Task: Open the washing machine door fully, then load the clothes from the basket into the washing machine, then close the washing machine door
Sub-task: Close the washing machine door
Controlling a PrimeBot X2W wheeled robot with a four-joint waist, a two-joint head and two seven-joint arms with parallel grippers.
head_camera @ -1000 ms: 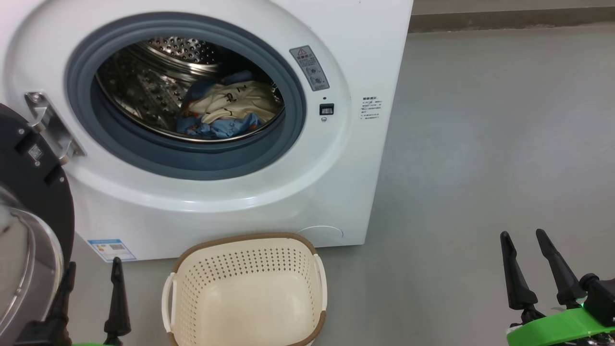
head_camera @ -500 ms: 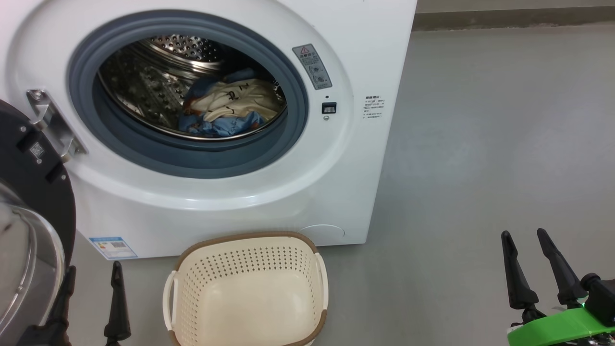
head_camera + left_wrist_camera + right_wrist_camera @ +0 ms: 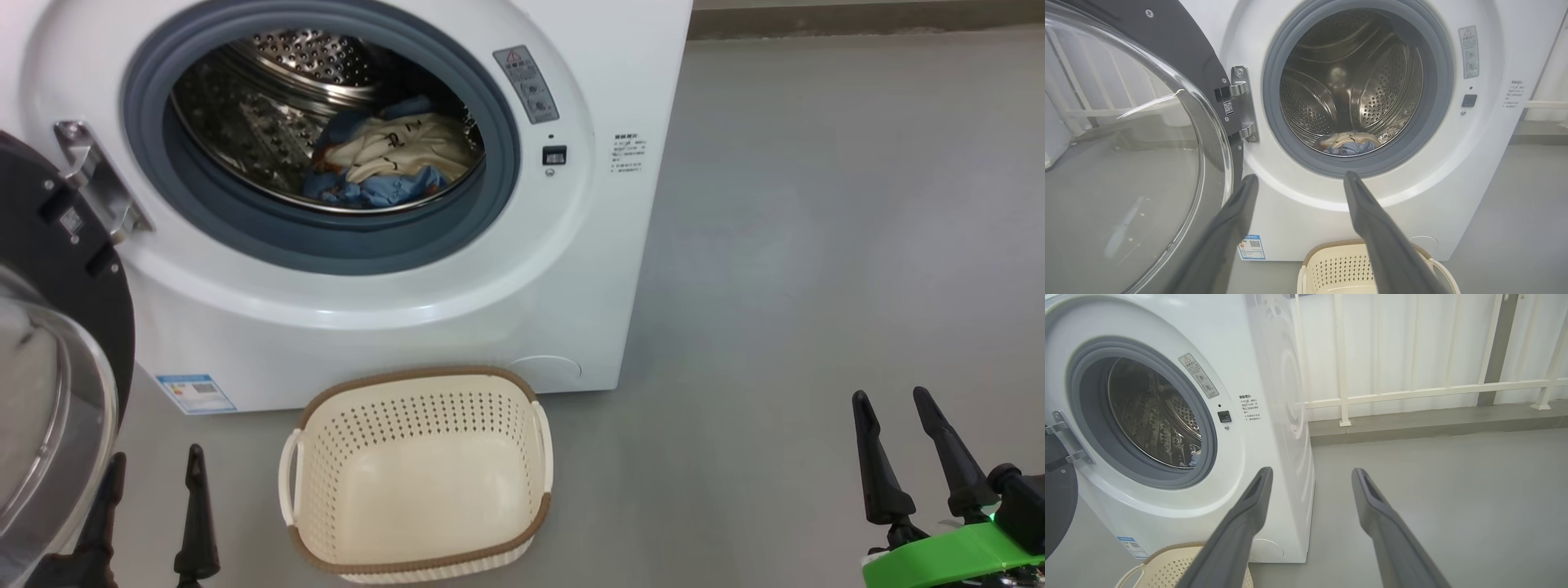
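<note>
The whole robot has shifted; clothes [image 3: 384, 159] in drum [image 3: 261, 139], basket [image 3: 418, 374] empty, both jaws apart; next, swing door [image 3: 49, 384] shut.

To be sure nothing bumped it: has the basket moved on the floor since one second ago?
No. The basket keeps its place beside the blue label on the washing machine; the whole picture shifted up because the camera moved.

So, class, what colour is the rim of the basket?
The basket rim is brown; head view shows it best.
</note>
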